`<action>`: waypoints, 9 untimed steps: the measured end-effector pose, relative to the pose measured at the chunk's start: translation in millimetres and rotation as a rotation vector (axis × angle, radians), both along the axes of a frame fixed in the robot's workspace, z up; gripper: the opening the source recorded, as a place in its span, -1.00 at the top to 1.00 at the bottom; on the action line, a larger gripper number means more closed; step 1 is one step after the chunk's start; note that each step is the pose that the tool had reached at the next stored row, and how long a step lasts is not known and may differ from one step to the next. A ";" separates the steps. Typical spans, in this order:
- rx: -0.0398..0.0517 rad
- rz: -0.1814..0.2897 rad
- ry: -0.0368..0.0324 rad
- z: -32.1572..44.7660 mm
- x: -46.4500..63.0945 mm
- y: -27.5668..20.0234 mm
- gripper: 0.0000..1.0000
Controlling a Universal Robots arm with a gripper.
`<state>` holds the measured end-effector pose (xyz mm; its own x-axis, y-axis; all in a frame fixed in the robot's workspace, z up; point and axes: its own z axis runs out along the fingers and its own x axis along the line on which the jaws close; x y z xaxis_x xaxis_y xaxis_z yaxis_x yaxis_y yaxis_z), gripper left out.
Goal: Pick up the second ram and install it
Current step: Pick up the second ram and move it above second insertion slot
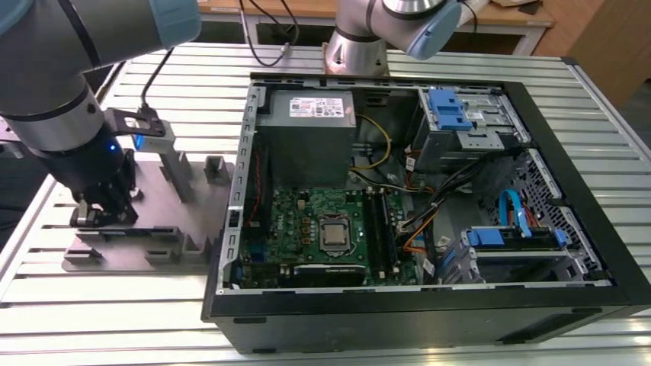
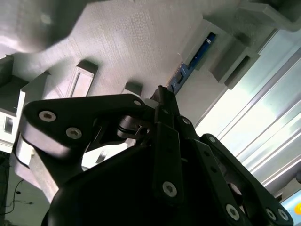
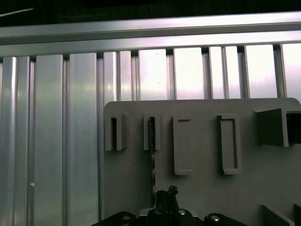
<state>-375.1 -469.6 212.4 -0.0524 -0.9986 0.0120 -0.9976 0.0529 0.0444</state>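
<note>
1. Second ram (image 2: 182,73), a slim dark bluish-green memory stick, is standing on its long edge on the flat grey holder plate (image 2: 131,42). Its far end is sitting in a slotted grey plastic block (image 2: 225,56).
2. In the first wrist view I'm seeing the ram (image 3: 153,165) edge-on as a thin dark line. It's running from a small slotted block twd the black linkage gripper (image 3: 167,194).
3. In the second wrist view the gripper (image 2: 162,96) is sitting right at the near end of the ram. I can't tell whether it's touching the board.
4. The gripper is almost fully shut, but I'm not able to tell whether it's got hold of anything.
5. In the exterior view the gripper (image 1: 102,219) is hanging low over the plate (image 1: 137,263) on the grey-and-blue robot arm (image 1: 56,99), at the exterior view's left.
6. The plate is lying on the ribbed aluminium table (image 1: 112,309), just beside the open black PC case (image 1: 407,309).
7. Inside the case I'm seeing the green motherboard (image 1: 295,221) w/ a square silver CPU socket (image 1: 334,232). The ram is sitting outside the case, well apart from it.
8. A second grey arm's base (image 1: 356,49) is standing beyond the case.
</note>
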 end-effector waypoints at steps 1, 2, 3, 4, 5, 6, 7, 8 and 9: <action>0.0056 0.000 -0.0001 0.0 0.0 -0.9 0.73; 0.0104 0.001 0.0000 0.0 -0.2 -2.2 0.73; 0.0188 0.001 0.0002 0.0 -0.3 -3.4 0.73; 0.0268 0.001 0.0000 -0.2 -0.3 -4.8 0.73; 0.0268 0.001 0.0000 -0.3 -0.4 -6.9 0.73; 0.0269 0.002 0.0001 -0.4 -0.4 -8.9 0.73; 0.0268 0.003 0.0002 -0.5 -0.5 -11.0 0.73; 0.0269 0.003 0.0001 -0.8 -0.5 -13.0 0.73; 0.0269 0.004 0.0002 -1.0 -0.4 -14.5 0.73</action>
